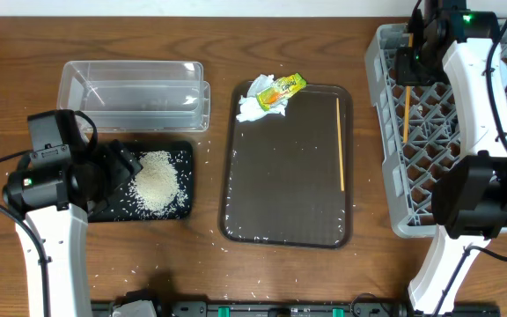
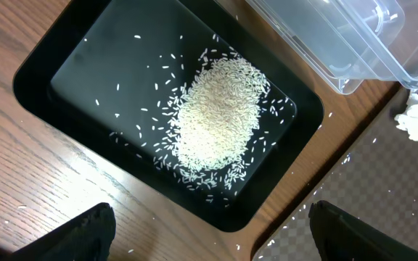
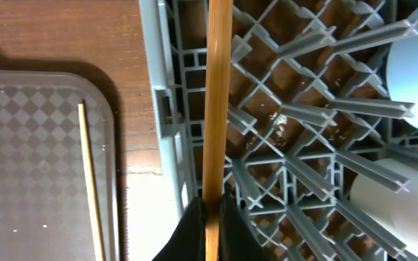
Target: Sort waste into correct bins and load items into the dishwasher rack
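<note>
My right gripper is shut on a wooden chopstick and holds it over the left part of the grey dishwasher rack; the chopstick also shows overhead. A second chopstick lies on the dark brown tray, also in the right wrist view. My left gripper is open and empty above the near corner of the black tray, which holds a pile of rice. The crumpled napkin and the yellow-green wrapper lie at the brown tray's far edge. The clear tub stands behind the black tray.
Loose rice grains are scattered on the brown tray and on the wood near the table's front edge. A light-blue bowl and a white cup sit in the rack's right part.
</note>
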Action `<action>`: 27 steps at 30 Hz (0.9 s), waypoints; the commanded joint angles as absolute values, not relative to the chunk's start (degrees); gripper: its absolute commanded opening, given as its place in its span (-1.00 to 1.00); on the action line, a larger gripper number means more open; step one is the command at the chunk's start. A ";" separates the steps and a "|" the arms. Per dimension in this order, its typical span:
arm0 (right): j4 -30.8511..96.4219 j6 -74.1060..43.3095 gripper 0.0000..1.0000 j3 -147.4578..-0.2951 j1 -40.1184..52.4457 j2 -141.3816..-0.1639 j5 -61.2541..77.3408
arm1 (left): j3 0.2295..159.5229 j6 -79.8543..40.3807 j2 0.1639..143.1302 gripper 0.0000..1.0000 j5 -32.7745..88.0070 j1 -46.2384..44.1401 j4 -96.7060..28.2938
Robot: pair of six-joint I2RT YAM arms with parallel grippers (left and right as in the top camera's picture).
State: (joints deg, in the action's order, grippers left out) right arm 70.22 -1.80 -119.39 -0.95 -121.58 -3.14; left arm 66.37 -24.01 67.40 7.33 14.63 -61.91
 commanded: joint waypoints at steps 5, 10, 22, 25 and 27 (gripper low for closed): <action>70.06 -0.60 -0.37 -119.07 -1.15 -121.91 -5.78 | 67.09 -23.90 67.42 0.77 7.25 14.98 -62.13; 70.37 -1.50 0.50 -119.09 -1.08 -121.91 -5.48 | 67.09 -23.90 67.42 0.76 7.25 14.98 -62.13; 75.29 1.04 0.23 -119.07 4.16 -121.91 14.59 | 67.09 -23.88 67.42 0.76 7.25 14.98 -62.13; 76.31 -2.48 0.02 -118.32 6.94 -121.91 12.29 | 67.09 -23.90 67.42 0.76 7.25 14.98 -62.13; 76.07 -4.84 -0.03 -117.10 8.88 -121.91 9.47 | 67.09 -23.88 67.42 0.76 7.25 14.98 -62.13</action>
